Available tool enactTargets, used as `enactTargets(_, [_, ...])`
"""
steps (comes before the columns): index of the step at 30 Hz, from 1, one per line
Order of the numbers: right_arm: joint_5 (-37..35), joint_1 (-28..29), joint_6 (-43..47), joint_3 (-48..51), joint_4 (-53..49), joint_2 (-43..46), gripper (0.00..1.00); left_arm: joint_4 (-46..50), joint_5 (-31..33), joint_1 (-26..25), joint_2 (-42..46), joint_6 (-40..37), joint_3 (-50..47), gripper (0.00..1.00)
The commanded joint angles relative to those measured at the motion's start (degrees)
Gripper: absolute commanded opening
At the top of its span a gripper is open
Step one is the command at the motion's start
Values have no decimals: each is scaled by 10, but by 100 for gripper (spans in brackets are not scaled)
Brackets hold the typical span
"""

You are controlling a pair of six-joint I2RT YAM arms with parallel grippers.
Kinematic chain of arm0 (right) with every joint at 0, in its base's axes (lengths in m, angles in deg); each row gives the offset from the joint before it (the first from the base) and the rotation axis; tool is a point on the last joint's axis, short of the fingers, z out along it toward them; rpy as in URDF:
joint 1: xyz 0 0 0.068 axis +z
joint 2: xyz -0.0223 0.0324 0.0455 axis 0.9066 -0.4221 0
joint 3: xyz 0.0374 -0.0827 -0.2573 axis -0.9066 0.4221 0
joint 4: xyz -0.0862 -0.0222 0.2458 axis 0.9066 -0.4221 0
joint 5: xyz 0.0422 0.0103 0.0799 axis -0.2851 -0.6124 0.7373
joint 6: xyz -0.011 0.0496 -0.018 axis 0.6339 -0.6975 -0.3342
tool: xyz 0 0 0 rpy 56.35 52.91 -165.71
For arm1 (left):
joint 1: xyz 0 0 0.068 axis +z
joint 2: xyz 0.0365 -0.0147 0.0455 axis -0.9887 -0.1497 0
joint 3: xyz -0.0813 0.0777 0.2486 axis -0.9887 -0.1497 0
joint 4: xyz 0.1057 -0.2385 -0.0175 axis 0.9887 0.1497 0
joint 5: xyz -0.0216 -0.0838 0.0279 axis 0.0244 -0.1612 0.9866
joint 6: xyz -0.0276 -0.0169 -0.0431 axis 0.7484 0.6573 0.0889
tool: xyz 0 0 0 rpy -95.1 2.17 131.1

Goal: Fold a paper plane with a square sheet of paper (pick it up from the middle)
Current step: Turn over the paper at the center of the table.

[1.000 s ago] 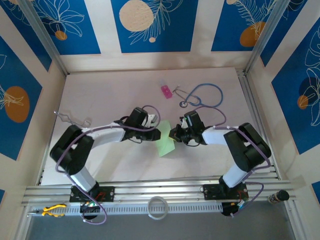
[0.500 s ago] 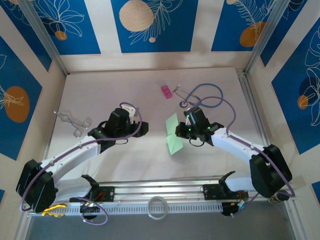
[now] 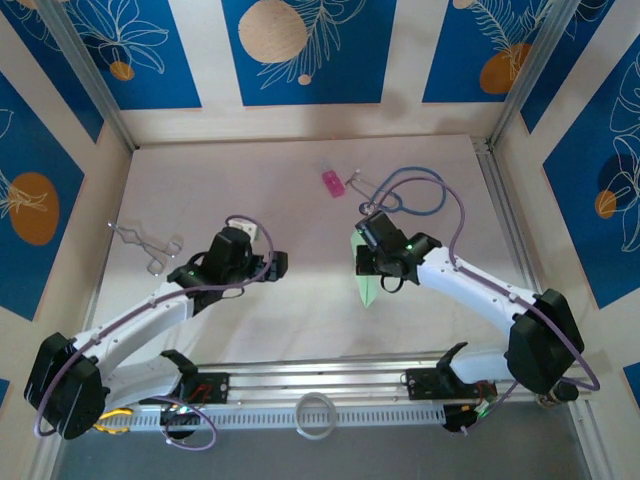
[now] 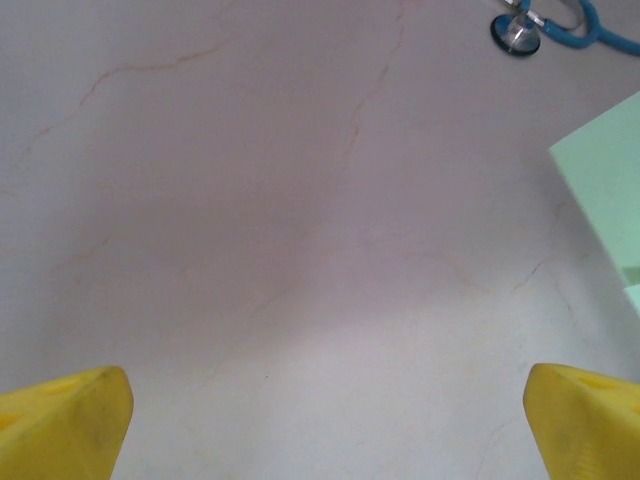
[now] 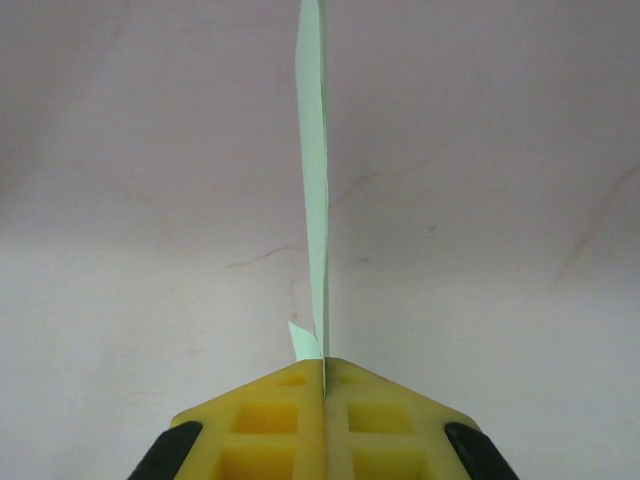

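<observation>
The right gripper (image 3: 366,262) is pinched tight on the paper plane (image 3: 367,283), with its two yellow fingertips (image 5: 290,400) pressed flat together near the middle of it. The green paper sticks straight out in front of those fingertips, thin and standing on its edge, and a tiny flap pokes out right beside the pinch. I cannot tell if the far end touches the table (image 3: 250,190) or hangs just over it. The left gripper (image 3: 276,263) is wide open with nothing in it, well off to the side of the plane, and from its own camera the green paper shows off to one side, ahead of the fingers. I think the big worry is that the plane is held by one small pinch near its middle only. The paper is soft, so it could droop, twist or slide out if the arm moves fast. A hard squeeze could also squash the crease. The blue stethoscope (image 3: 420,190) lies just behind the right gripper, and its tube could snag the arm or the paper.
</observation>
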Motion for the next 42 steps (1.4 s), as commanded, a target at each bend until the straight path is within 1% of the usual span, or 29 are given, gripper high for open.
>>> enactTargets(1, [-139,28,-8,-47,-108,-37,6,-16,-29,15,10,13,-13,100])
enactTargets(5, [-238,67,-34,-108,-192,-113,4,1,-39,30,-2,29,-6,100])
enactTargets(7, [-283,89,-54,-136,-226,-157,4,26,-14,35,-11,51,3,100])
enactTargets(9, [-316,105,-93,-175,-271,-210,4,57,1,44,-20,59,16,100])
enactTargets(11, [-323,119,-101,-205,-287,-256,4,93,32,49,-22,75,31,100])
enactTargets(13, [-328,133,-122,-239,-308,-302,3,111,52,52,-12,81,34,100])
enactTargets(15, [-321,148,-123,-270,-309,-343,4,122,74,55,8,87,30,100])
enactTargets(19, [-271,163,-98,-298,-260,-384,5,142,118,64,64,116,9,100])
enactTargets(21, [-227,165,-68,-299,-212,-386,6,148,135,69,96,125,-4,100])
enactTargets(23, [-181,167,-38,-292,-165,-384,9,149,143,73,124,131,-15,100])
enactTargets(26, [-129,164,-24,-290,-128,-381,14,142,144,75,151,130,-28,100])
enactTargets(28, [-105,164,-13,-283,-102,-371,19,142,145,76,157,128,-30,100])
enactTargets(30, [-80,163,-4,-272,-74,-352,39,134,132,77,156,119,-29,100])
enactTargets(31, [-71,162,-2,-263,-59,-339,45,130,125,77,154,115,-29,100])
enactTargets(34, [-35,157,4,-218,2,-282,54,110,94,77,141,106,-27,100])
enactTargets(36, [2,141,0,-172,46,-234,56,93,66,77,129,100,-26,97])
enactTargets(38, [35,119,-14,-125,87,-191,56,70,33,77,117,94,-26,93])
enactTargets(40, [68,90,-34,-72,124,-151,51,45,-4,77,98,93,-25,88])
enactTargets(42, [112,50,-60,-8,167,-115,42,14,-52,77,68,98,-24,82])
